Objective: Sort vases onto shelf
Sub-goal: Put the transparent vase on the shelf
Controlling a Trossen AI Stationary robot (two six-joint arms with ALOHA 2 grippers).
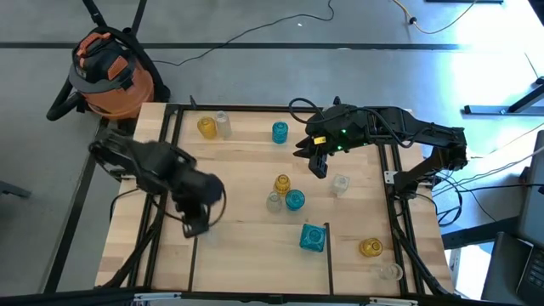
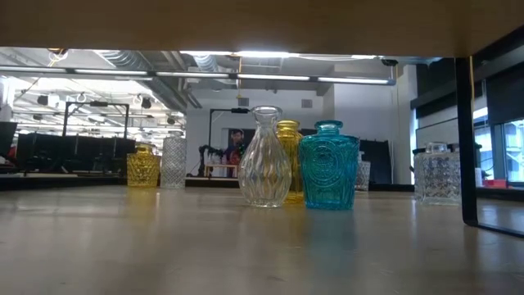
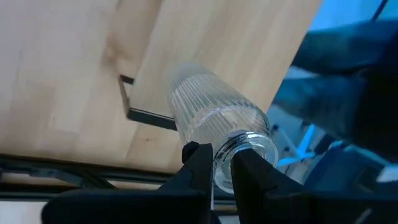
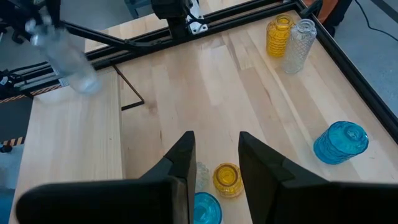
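We see the left gripper [image 3: 214, 165] clamped on the neck of a clear ribbed vase [image 3: 214, 127], carried above the shelf's [image 1: 246, 191] left side, near a dark divider line. The right gripper [image 1: 316, 163] hangs over the middle with its fingers apart and nothing between them. Two vases, an amber [image 1: 206, 127] and a clear one [image 1: 223, 124], stand together at the far left; a teal one [image 1: 280, 132] stands alone at the far middle. A mixed cluster [image 1: 285, 194] waits at centre, with more to the near right. By our reading, most sorting remains.
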